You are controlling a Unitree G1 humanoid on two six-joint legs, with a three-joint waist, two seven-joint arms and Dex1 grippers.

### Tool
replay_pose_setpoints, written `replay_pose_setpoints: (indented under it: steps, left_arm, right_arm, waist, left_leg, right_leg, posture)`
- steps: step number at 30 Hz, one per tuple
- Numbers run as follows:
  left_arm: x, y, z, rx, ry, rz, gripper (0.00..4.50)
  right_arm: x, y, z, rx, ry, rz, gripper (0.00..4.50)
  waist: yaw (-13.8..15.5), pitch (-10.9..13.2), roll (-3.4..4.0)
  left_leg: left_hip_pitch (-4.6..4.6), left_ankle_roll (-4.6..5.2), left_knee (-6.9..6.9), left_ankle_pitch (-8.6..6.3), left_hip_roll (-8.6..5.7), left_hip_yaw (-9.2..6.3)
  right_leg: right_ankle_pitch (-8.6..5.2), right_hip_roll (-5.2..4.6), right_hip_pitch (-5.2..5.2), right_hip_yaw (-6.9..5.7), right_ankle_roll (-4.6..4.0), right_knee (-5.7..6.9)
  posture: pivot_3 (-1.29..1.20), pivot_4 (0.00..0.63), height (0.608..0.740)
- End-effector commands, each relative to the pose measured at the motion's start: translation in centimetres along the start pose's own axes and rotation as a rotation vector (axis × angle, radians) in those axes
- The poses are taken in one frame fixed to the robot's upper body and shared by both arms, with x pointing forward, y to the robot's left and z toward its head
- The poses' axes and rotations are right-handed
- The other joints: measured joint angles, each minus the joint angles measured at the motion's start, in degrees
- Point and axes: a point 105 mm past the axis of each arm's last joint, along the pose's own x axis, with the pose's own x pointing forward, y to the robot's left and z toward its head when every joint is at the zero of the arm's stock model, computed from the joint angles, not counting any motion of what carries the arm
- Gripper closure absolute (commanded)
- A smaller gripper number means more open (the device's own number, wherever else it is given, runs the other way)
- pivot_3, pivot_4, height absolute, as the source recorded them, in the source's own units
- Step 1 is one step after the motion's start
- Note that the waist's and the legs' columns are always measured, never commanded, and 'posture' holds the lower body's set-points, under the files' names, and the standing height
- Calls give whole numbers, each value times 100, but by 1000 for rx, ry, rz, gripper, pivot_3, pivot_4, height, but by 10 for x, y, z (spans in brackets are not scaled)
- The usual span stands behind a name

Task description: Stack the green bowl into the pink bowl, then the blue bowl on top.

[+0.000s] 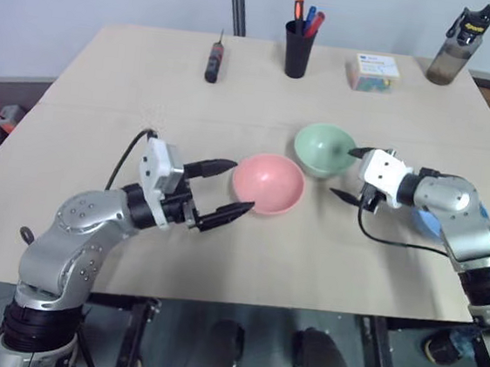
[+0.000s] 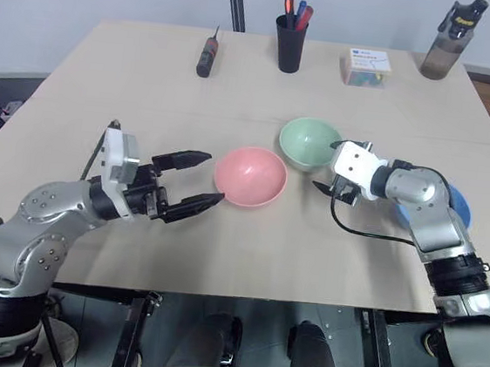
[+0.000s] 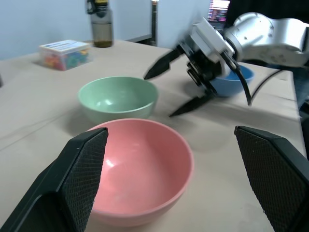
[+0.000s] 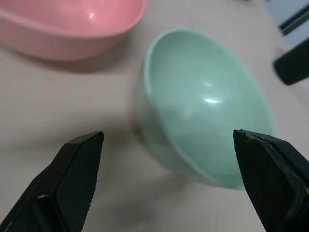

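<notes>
Right gripper (image 1: pixel 348 172), fingers wide and empty, sits beside the green bowl (image 1: pixel 323 149) at centre frame; the left gripper (image 1: pixel 227 188), also spread empty, flanks the pink bowl (image 1: pixel 268 183).

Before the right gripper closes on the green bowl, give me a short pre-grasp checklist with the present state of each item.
1. Right gripper open: ok.
2. Green bowl upright and empty: ok.
3. Right gripper's fingers straddling the green bowl's rim: ok.
4. Pink bowl upright, empty, ready to receive: ok.
5. Left gripper open, holding nothing: ok, though its fingertips sit close to the pink bowl.
6. Blue bowl free for later: ok, though the right arm partly hides it from above.
</notes>
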Motion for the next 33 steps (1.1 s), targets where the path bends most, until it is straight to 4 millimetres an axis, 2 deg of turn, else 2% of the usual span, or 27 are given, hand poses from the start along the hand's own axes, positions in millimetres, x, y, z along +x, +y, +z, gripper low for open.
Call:
replay_pose_setpoints:
  steps: [1,2,6,7,8,9,10,11,17,19,21,23,25,28,30,31,33]
  left_arm:
    - [-6,-2,17,28,-74,12,0]
    - [-7,-2,18,23,-77,14,0]
    - [-14,1,15,33,-60,33,0]
    - [-14,1,15,37,-60,39,0]
    - [-15,2,16,43,-62,47,0]
    - [-15,2,16,49,-63,54,0]
    - [-16,3,16,55,-63,61,0]
    - [-16,2,16,57,-61,65,0]
    - [-17,4,11,47,-59,97,0]
    - [-17,5,9,42,-57,102,0]
    - [-20,8,6,40,-52,117,0]
    - [-23,12,4,39,-49,129,0]
    - [-24,14,4,39,-49,132,0]
    - [-28,18,5,37,-50,136,0]
    - [-33,22,6,30,-53,145,0]
    - [-35,24,7,26,-54,147,0]
    - [-38,25,8,23,-54,146,0]
  right_arm:
    - [12,-5,7,-97,-17,21,528]
    - [15,-6,5,-106,-14,24,781]
    - [24,-9,4,-153,-8,33,2277]
    - [25,-10,3,-166,-8,34,2768]
    - [26,-12,5,-187,-9,31,2987]
    - [26,-15,6,-208,-12,25,3587]
    - [26,-17,8,-221,-15,24,3871]
    - [27,-18,10,-230,-19,23,4404]
    - [18,-27,22,-242,-52,30,4404]
    - [10,-33,35,-209,-95,29,4404]
    - [1,-33,56,-158,-172,54,4404]
    - [-8,-22,85,-99,-270,124,4404]
    - [-14,-3,111,-52,-350,217,4404]
    - [-11,24,135,-10,-402,315,4404]
    - [-3,35,141,13,-409,340,4404]
    - [2,39,142,20,-404,346,3895]
    - [11,45,142,38,-398,352,3436]
  waist:
    - [1,1,1]
    - [2,1,1]
    - [12,1,1]
    - [12,1,1]
    - [13,1,1]
    - [14,1,1]
    - [11,1,1]
    - [9,1,2]
    - [0,2,3]
    - [2,3,4]
    - [7,3,6]
    - [12,4,7]
    - [15,3,8]
    - [18,3,8]
    - [19,3,7]
    - [16,2,7]
    - [15,3,8]
  left_leg:
    - [0,0,-1,0,0,-1]
    - [0,-1,-1,1,0,-1]
    - [-2,-2,-2,1,-2,-1]
    - [-2,-2,-2,1,-2,-2]
    - [-2,-2,-2,1,-2,-2]
    - [-2,-2,-2,1,-2,-2]
    - [-2,-3,-3,1,-2,-2]
    - [-2,-3,-4,1,-2,-3]
    - [-2,-4,-9,2,-1,-1]
    - [-2,-4,-9,2,-1,0]
    - [-4,-4,-10,1,-1,-1]
    - [-6,-4,-11,1,0,-3]
    - [-6,-4,-16,1,4,-5]
    - [-5,-3,-17,0,6,-6]
    - [-4,-3,-16,0,3,-6]
    - [-3,-3,-16,0,2,-6]
    - [-2,-3,-16,0,1,-6]
  right_leg:
    - [0,0,-1,0,0,0]
    - [0,0,-1,-1,0,-1]
    - [0,-2,-2,-1,0,-3]
    - [0,-2,-2,-2,0,-3]
    - [0,-2,-2,-2,0,-4]
    - [0,-2,-2,-2,0,-3]
    - [0,-2,-2,-2,-1,-3]
    - [0,-2,-2,-2,-1,-3]
    - [0,-2,-5,1,-1,-4]
    - [0,-3,-5,1,-1,-4]
    - [0,-4,-6,1,-1,-5]
    - [0,-5,-7,0,-1,-5]
    - [0,-5,-8,-2,-2,-6]
    - [0,-6,-7,-3,-2,-6]
    - [0,-11,-7,-3,-2,-5]
    - [0,-11,-7,-3,-3,-4]
    - [0,-11,-7,-4,-3,-3]
  posture:
    - [0,150,740]
    - [0,150,740]
    - [0,150,740]
    - [0,150,740]
    - [0,150,740]
    - [0,150,740]
    - [0,150,740]
    - [0,150,740]
    - [0,150,740]
    - [0,150,740]
    - [0,150,740]
    - [0,150,740]
    - [0,150,740]
    - [0,150,740]
    - [0,150,740]
    - [0,150,740]
    - [0,150,740]
